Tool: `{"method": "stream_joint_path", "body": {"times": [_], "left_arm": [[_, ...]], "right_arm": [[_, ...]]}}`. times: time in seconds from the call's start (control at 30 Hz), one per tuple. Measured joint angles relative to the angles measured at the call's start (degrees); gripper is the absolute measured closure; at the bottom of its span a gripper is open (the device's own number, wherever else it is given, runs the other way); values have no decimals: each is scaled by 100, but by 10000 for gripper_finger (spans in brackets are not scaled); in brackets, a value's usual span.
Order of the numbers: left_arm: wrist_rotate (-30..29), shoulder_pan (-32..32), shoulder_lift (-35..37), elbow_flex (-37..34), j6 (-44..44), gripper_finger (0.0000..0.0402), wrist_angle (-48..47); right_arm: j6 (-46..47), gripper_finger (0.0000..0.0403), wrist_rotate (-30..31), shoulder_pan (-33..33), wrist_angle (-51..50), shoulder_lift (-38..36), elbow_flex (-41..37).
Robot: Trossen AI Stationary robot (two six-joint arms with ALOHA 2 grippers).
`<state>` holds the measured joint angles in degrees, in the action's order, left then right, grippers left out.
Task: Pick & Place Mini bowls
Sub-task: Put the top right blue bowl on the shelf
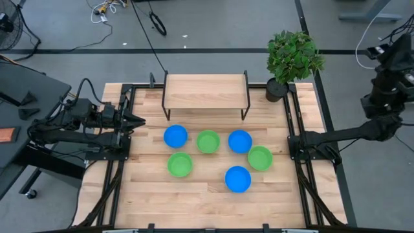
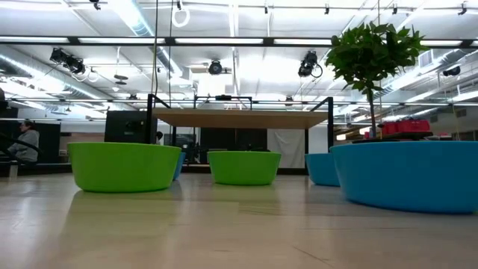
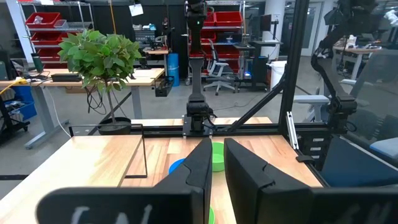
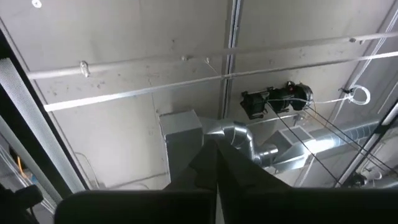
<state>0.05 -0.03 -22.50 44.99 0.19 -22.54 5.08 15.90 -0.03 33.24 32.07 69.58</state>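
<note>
Bowls are sitting loose on the wooden table (image 1: pixel 149 200) in the high view, six in all, none stacked. Nearest the wooden shelf (image 1: pixel 206 90) three are lining up in a row: a blue bowl (image 1: pixel 175 136), a green bowl (image 1: pixel 207 141) and a second blue bowl (image 1: pixel 239 141). Nearer the front edge, a second green bowl (image 1: pixel 180 164) is lying under the first blue one, a third green bowl (image 1: pixel 259 158) is touching the second blue one, and a third blue bowl (image 1: pixel 237 179) is sitting farthest forward. A potted plant (image 1: pixel 292 58) is standing at the table's far right corner. My left gripper (image 1: pixel 139 120) is waiting at the left edge, pointing inward, well apart from every bowl. My right arm (image 1: pixel 362 133) is moving, folded at the right edge.

Low view: a green bowl (image 2: pixel 124 166) is filling the left, another green bowl (image 2: pixel 243 167) is sitting farther back at centre, and a blue bowl (image 2: pixel 409 175) is looming on the right with a further blue bowl (image 2: pixel 322 169) behind it. A person (image 2: pixel 25 142) is sitting far off in the room.

Left wrist view: my left fingers (image 3: pixel 199 171) are standing slightly apart with a narrow gap between them, gripping nothing; a green bowl (image 3: pixel 217 155) and a blue bowl (image 3: pixel 177 167) are showing beyond them.

Right wrist view: my right gripper (image 4: pixel 217 155) is aiming up at the ceiling, its fingers pressed together and holding nothing.
</note>
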Motion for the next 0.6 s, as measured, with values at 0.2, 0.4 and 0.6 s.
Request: {"method": "stream_joint_path", "body": {"times": [0.2, 0.4, 0.6], "left_arm": [[-1, 1, 0, 2, 0, 353, 1], [0, 0, 2, 2, 0, 353, 2], [0, 0, 2, 2, 0, 353, 0]], "right_arm": [[26, 397, -4, 0, -1224, 406, 878], [320, 397, -8, 2, -2601, 701, 1625], [560, 397, -94, 2, -3876, 915, 2139]]}}
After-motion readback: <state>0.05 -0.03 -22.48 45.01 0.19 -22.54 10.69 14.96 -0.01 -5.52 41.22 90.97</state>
